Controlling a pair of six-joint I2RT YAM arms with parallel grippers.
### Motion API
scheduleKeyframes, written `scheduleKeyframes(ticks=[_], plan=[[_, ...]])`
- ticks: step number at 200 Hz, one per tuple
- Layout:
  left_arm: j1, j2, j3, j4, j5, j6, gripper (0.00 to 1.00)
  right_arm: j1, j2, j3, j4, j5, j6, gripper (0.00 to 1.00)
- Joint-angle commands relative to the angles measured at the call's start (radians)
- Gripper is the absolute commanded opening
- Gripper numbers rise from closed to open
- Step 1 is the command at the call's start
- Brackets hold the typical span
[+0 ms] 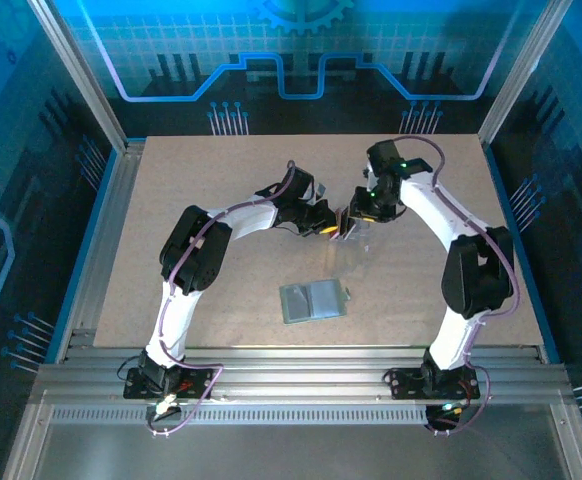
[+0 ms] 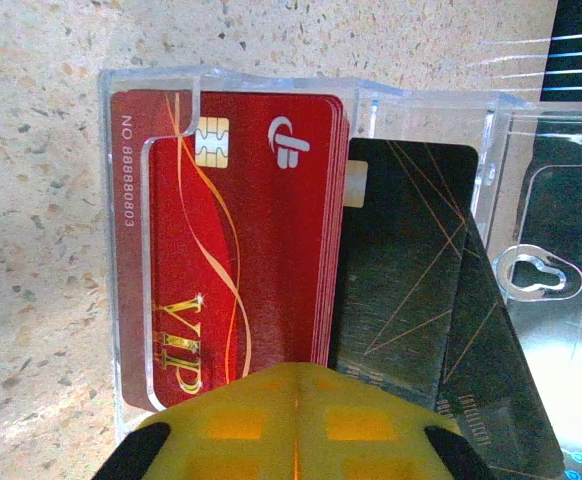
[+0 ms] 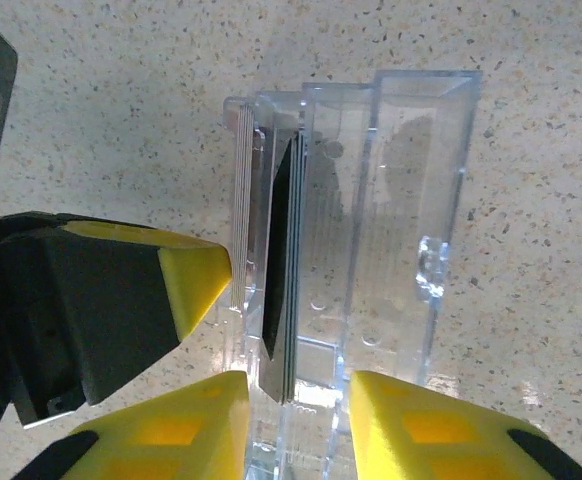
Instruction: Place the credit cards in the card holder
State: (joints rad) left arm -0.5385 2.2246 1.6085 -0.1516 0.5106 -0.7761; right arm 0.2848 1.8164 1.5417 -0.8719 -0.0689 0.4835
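Unpacking step: left hand (image 2: 296, 420) rests closed against the clear case (image 2: 421, 115); right hand (image 3: 296, 390) straddles the black cards (image 3: 283, 280), released. Next, I'd say: pinch and pull them.

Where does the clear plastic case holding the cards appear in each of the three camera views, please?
Top external: the clear case sits mid-table, just beyond the card holder.
Left wrist: the case spans the centre, broadside, red cards inside.
Right wrist: the case stands centre, edge-on.
Shared landmark: the black cards in the case, seen in both wrist views.
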Motion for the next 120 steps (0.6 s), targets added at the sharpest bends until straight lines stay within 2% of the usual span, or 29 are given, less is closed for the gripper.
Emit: scheduleKeyframes(ticks=[1,34,68,107,120], plan=[[-0.003,-0.002,0.014,-0.031,0.022,0.028,0.08,0.023,0.052,0.059,-0.048,0.045,-0.031,0.33],[-0.002,-0.001,0.013,-0.028,0.023,0.027,0.08,0.023,0.111,0.102,-0.055,0.016,-0.029,0.32],[-0.002,0.006,0.011,-0.025,0.025,0.028,0.08,0.063,0.150,0.151,-0.089,0.105,-0.043,0.34],[-0.003,0.006,0.002,-0.016,0.028,0.024,0.08,0.071,0.183,0.171,-0.098,0.107,-0.035,0.28],[-0.003,0.005,-0.001,-0.016,0.028,0.026,0.08,0.077,0.177,0.182,-0.113,0.157,-0.032,0.28]])
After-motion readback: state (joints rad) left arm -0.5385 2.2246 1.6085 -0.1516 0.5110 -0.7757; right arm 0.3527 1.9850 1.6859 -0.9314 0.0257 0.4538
